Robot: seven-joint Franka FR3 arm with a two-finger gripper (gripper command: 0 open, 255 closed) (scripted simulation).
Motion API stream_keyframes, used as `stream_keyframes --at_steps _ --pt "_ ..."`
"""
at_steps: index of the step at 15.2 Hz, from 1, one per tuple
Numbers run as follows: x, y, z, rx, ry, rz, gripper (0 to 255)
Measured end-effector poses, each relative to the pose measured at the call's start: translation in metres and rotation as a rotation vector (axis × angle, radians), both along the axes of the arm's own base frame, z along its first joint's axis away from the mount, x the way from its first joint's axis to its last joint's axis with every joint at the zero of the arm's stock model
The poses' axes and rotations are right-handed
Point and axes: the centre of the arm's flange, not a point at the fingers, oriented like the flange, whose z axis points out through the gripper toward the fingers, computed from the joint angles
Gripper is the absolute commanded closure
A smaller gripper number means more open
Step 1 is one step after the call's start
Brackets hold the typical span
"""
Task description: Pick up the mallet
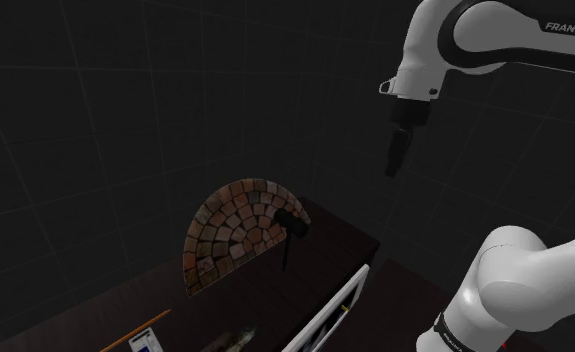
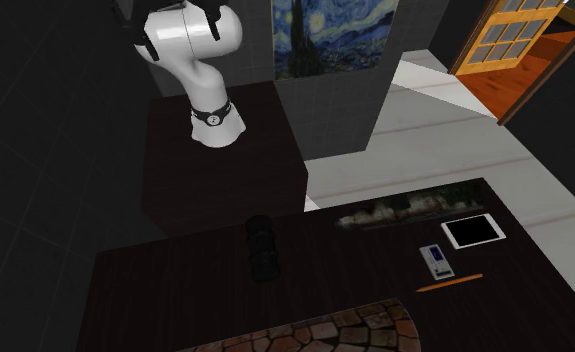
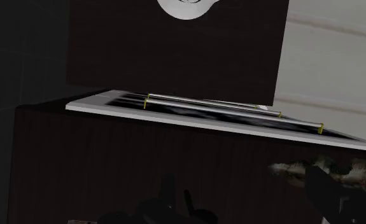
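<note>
Here we see the mallet (image 1: 292, 224) standing upright a little way off the mat (image 1: 225, 235), handle pointing straight down; tablet (image 2: 473, 231) and pencil (image 2: 449, 284) lie farther off. The gripper (image 1: 392, 171) hangs well above; its opening we cannot tell.

Black mallet (image 1: 292, 224), standing upright on dark table (image 1: 340, 240)
</note>
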Motion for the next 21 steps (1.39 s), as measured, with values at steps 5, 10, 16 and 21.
stream_keyframes --at_steps 5,10,16,21 --pt "0.021 0.011 -0.028 -0.015 -0.02 0.005 0" --pt "0.059 0.024 -0.077 -0.041 -0.054 0.015 0" --pt "0.1 0.043 -0.14 -0.072 -0.099 0.024 0" --pt "0.144 0.057 -0.184 -0.098 -0.136 0.033 0"
